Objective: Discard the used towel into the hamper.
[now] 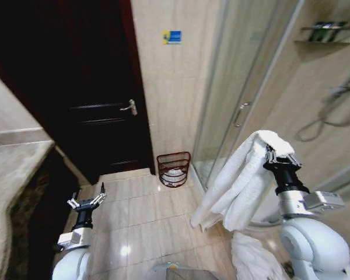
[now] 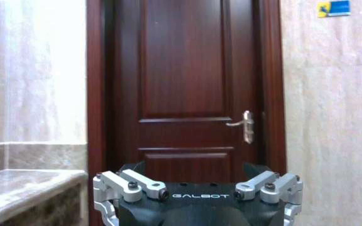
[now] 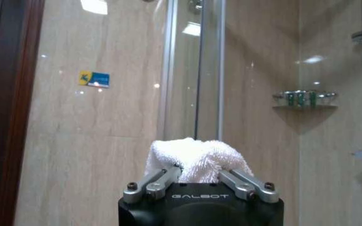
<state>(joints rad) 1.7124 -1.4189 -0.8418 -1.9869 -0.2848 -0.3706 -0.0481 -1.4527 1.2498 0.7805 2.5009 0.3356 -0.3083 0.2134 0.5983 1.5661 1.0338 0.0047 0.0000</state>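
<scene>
White terry, the towel (image 1: 239, 181) hangs soft and limp from the right gripper (image 1: 274, 154), whose fingers are clamped on a bunched fold at its top while the rest drapes down toward the floor tiles (image 1: 140, 216); it should be light but floppy, so that gathered top seems the best hold. Well ahead, the hamper (image 1: 174, 169) stands against the wall beside the shower door (image 1: 233, 111), and the left gripper (image 1: 86, 201) waits low with fingers spread wide and holding nothing.

Dim, murky door (image 1: 99, 87) side, ceiling-light glare on glossy floor tiles (image 1: 126, 251) (wide-angle bending at head-view edges).
</scene>
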